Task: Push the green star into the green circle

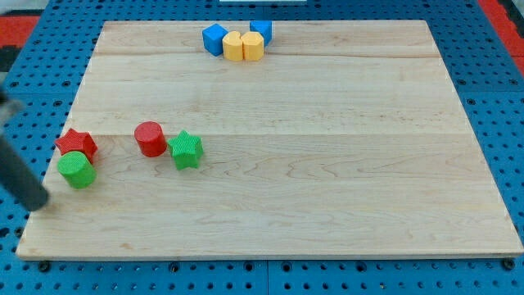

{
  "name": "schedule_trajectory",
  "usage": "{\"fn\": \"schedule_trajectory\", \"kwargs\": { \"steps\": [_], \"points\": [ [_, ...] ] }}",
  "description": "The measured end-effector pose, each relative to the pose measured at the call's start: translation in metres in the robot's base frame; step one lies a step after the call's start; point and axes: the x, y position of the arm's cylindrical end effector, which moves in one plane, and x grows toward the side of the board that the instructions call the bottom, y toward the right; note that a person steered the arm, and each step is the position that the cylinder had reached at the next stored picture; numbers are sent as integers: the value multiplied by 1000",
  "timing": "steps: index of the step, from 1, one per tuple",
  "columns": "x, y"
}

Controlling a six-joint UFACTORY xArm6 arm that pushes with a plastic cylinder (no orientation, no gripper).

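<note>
The green star (186, 150) lies left of the board's middle, touching the red circle (151, 138) on its left. The green circle (77, 170) sits near the board's left edge, touching the red star (76, 145) just above it. My tip (39, 203) is at the board's left edge, below and left of the green circle, a short gap away from it. The rod runs up and left out of view. The green star is well to the right of my tip.
At the view's top, a blue block (214, 38), two yellow blocks (234, 46) (253, 46) and another blue block (261, 31) cluster together. The wooden board (327, 164) rests on a blue pegboard table.
</note>
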Motion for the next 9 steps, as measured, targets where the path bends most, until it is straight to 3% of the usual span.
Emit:
{"fn": "schedule_trajectory", "kwargs": {
  "steps": [4,7,9],
  "points": [
    [-75,19],
    [-75,167],
    [-100,187]
  ]
}}
